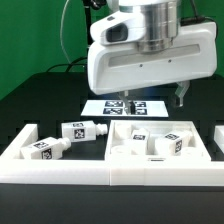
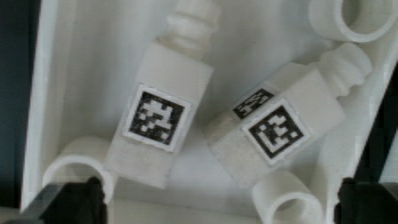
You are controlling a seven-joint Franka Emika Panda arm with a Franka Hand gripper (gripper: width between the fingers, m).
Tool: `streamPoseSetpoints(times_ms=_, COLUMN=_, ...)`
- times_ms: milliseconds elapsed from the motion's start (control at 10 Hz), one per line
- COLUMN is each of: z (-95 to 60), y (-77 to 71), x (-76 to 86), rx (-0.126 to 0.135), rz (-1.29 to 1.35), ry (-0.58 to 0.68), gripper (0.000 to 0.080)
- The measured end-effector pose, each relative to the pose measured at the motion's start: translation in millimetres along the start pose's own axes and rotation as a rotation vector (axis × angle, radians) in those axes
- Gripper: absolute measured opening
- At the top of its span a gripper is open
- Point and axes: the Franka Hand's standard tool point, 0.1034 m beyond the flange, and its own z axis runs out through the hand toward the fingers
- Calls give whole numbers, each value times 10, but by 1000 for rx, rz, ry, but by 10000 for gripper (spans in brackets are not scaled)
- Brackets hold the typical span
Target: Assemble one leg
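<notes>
Nearest, the claw [image 2: 214,205] gapes wide, its dark fingertips [image 2: 68,200] holding nothing. Just beyond, inside a wide flat white rimmed panel [image 2: 71,60], a small white tagged plastic leg [image 2: 157,118] lies beside its twin [image 2: 276,122], its long axis crossing the claw's closing line.

Black table [image 1: 40,105], green backdrop [image 1: 30,40] behind it. Marker board [image 1: 108,104] lies flat mid-table, tags face up, small middle part hidden. White panel [image 1: 114,145] with raised rim sits nearer the camera, toward the exterior view's right. Wrist view: two white tagged legs on panel floor, ringed round holes [image 2: 80,168] at corners. Low white barrier [image 1: 60,176] along front edge
</notes>
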Motion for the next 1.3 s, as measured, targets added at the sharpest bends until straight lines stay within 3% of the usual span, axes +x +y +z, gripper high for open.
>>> streamPoseSetpoints(times_ms=200, z=116, y=-31, x=78, rx=0, rz=215, ry=-9, gripper=650)
streamPoseSetpoints(times_ms=600, z=121, y=-101, x=88, rx=23, rz=411, ry=-10, gripper=650)
streamPoseSetpoints(times_ms=700, z=126, y=-122, x=90, rx=33, rz=505, ry=-12, gripper=650)
streamPoseSetpoints(times_ms=800, z=163, y=-137, x=95, rx=71, rz=649, ry=-26, gripper=650)
streamPoseSetpoints(times_ms=900, z=184, y=-149, x=125, rx=88, rz=747, ry=-38, gripper=650)
streamPoseSetpoints(times_ms=1300, z=169, y=-187, x=126, rx=99, rz=758, ry=-68, gripper=650)
